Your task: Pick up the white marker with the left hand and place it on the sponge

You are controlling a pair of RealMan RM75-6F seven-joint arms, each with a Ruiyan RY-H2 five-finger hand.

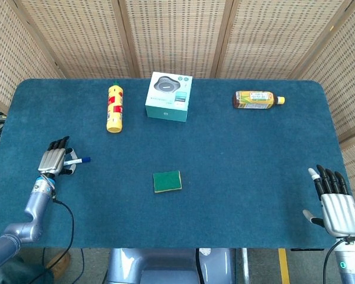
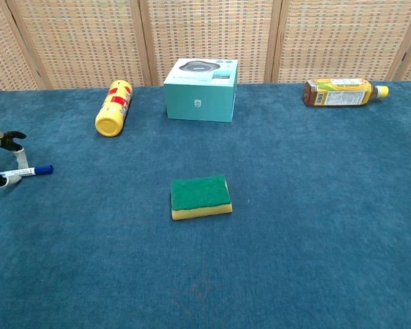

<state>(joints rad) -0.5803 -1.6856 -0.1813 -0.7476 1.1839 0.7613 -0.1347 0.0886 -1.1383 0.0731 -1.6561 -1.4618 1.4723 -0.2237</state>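
Note:
The white marker point(image 1: 77, 160) with a blue cap lies on the blue table at the far left; the chest view shows the marker point(image 2: 31, 171) flat on the cloth. My left hand point(image 1: 55, 158) hovers over its white barrel, fingers spread, and covers only its left part. In the chest view the left hand point(image 2: 1, 156) straddles the marker's left end, with a finger above it and the thumb below. I see no closed grip on the marker. The green and yellow sponge point(image 1: 167, 181) sits mid-table, also in the chest view as the sponge point(image 2: 201, 196). My right hand point(image 1: 332, 201) rests open at the front right.
A yellow bottle point(image 1: 114, 107) lies at the back left. A teal box point(image 1: 169, 96) stands at the back centre. An amber drink bottle point(image 1: 257, 99) lies at the back right. Bare cloth separates the marker from the sponge. Wicker screens stand behind the table.

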